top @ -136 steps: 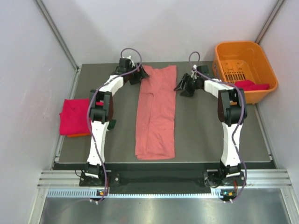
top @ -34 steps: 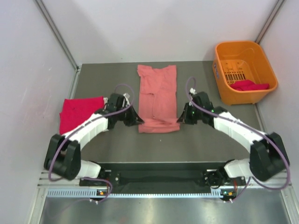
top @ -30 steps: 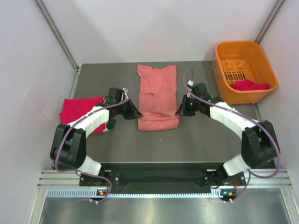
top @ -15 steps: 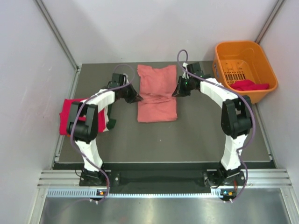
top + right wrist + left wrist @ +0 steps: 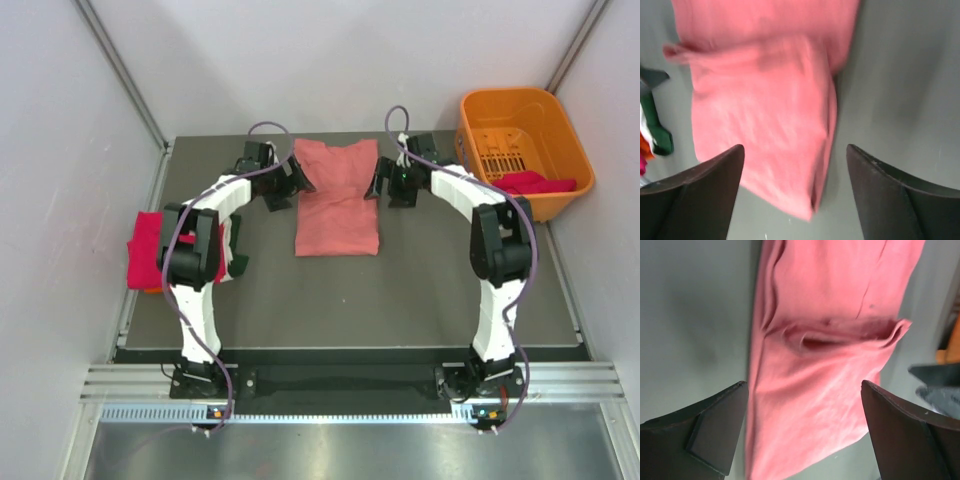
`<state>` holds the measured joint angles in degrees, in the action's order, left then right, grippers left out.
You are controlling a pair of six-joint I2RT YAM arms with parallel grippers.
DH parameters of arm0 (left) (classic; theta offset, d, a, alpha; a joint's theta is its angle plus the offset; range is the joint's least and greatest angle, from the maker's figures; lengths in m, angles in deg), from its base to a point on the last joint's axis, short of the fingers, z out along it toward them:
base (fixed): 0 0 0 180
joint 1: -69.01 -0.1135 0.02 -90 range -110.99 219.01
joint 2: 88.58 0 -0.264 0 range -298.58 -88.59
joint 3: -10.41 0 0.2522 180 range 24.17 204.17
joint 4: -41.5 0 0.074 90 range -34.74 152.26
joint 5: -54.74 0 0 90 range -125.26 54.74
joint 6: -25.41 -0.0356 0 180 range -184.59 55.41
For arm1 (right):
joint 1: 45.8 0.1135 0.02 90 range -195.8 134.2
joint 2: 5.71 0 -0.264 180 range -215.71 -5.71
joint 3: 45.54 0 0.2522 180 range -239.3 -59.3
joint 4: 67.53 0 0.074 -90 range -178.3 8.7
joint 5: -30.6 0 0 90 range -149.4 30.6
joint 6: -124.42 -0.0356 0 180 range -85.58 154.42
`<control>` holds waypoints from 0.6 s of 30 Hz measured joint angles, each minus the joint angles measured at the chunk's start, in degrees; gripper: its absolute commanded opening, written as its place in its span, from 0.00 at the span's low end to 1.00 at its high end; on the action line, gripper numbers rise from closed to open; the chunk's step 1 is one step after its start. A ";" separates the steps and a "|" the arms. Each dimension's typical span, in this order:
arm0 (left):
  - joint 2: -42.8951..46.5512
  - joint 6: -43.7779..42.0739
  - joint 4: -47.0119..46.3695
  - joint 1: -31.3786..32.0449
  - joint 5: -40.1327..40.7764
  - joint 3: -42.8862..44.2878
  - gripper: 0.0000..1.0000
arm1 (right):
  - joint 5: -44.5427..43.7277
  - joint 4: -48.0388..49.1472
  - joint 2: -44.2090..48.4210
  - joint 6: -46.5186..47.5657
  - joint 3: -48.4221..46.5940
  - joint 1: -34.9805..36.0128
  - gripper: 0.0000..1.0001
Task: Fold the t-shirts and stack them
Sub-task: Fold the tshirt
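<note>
since a few seconds back the long salmon-pink cotton t-shirt [image 5: 338,200] got doubled over, and we now see a short rectangle lying mid-far on the dark grey table [image 5: 430,290]. our left gripper [image 5: 296,178] and right gripper [image 5: 385,180] have moved up beside the middle of its left and right sides, fingers spread wide, gripping nothing. our left arm hides part of the folded magenta-red shirt [image 5: 145,255] at the left edge. the orange plastic basket [image 5: 525,110] sits far right.

Orange basket [image 5: 522,150] far-right on table [image 5: 430,290].
</note>
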<state>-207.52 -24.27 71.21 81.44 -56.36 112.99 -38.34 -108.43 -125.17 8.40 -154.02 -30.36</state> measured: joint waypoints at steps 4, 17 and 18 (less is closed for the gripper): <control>7.91 -1.53 0.72 -0.02 2.03 -8.72 0.92 | 0.31 4.44 11.93 -0.20 17.31 -0.02 0.69; 22.32 -0.72 -2.29 0.37 -0.52 -33.29 0.69 | 6.47 15.54 21.70 -3.93 38.97 0.85 0.60; 22.23 -0.63 -2.49 0.37 -0.68 -33.44 0.69 | 6.86 16.15 20.94 -4.24 38.97 1.01 0.60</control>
<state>-185.29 -24.91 68.72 81.81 -57.04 79.55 -31.48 -92.28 -104.23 4.16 -115.05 -29.35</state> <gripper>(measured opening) 0.697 0.592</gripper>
